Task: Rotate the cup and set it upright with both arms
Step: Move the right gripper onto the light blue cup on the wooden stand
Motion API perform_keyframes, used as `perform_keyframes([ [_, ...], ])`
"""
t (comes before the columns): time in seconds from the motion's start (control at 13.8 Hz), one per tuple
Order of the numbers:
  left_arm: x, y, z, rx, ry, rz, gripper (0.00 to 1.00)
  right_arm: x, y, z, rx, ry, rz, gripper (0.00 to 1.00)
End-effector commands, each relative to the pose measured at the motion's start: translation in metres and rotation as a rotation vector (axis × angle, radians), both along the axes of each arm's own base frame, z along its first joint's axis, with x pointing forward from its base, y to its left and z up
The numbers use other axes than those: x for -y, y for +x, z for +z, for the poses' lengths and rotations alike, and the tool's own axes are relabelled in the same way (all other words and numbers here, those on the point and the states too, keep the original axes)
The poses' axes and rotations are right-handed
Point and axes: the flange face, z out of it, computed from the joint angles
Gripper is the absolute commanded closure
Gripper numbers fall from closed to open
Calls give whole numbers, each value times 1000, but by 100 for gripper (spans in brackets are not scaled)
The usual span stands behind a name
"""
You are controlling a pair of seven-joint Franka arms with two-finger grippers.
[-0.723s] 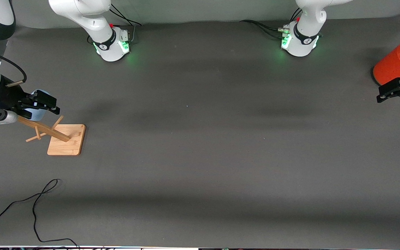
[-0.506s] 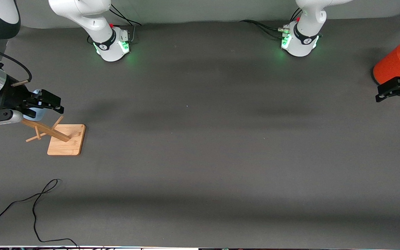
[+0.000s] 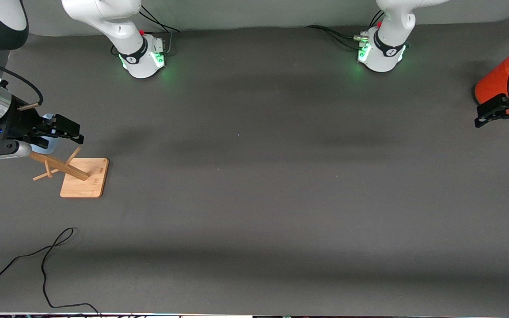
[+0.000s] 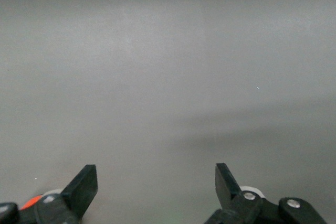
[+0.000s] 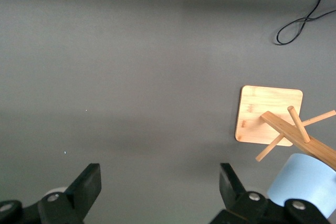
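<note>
The pale-blue cup (image 3: 47, 145) sits against the upper part of a wooden mug tree's stem (image 3: 60, 165) at the right arm's end of the table. How it rests on the tree is hidden by my right gripper. My right gripper (image 3: 70, 130) is open and empty, above and beside the cup. In the right wrist view the cup (image 5: 302, 182) lies off to one side of the open gripper (image 5: 160, 174), outside its fingers. My left gripper (image 3: 499, 125) is open and empty by the orange can (image 3: 495, 84); the left wrist view shows bare table between the open gripper (image 4: 156, 174) fingers.
The mug tree's square wooden base (image 3: 84, 176) lies on the table, also in the right wrist view (image 5: 265, 114). A black cable (image 3: 47, 256) loops nearer the front camera. The dark grey table (image 3: 254, 176) stretches between the arms.
My right gripper has shifted a little toward the table's middle. My left gripper has edged slightly toward the right arm's end. The cup has not moved.
</note>
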Motion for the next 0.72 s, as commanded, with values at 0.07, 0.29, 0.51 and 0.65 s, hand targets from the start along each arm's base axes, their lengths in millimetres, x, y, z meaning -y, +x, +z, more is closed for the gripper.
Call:
perform_keyframes([
  [0.07,-4,-6,2,0,-39,27,0,6,-5,4,-33,-27,-31,0],
  [0.29,-6,-3,-4,-15,-49,34,0,56,-13,18,-56,-26,-122,0],
  [0.51,-7,-5,-4,-19,-49,28,0,115,-30,24,-138,-33,-304,0],
  [0.65,-6,-4,-6,-21,-45,22,0,155,-44,39,-115,-25,-385,0],
])
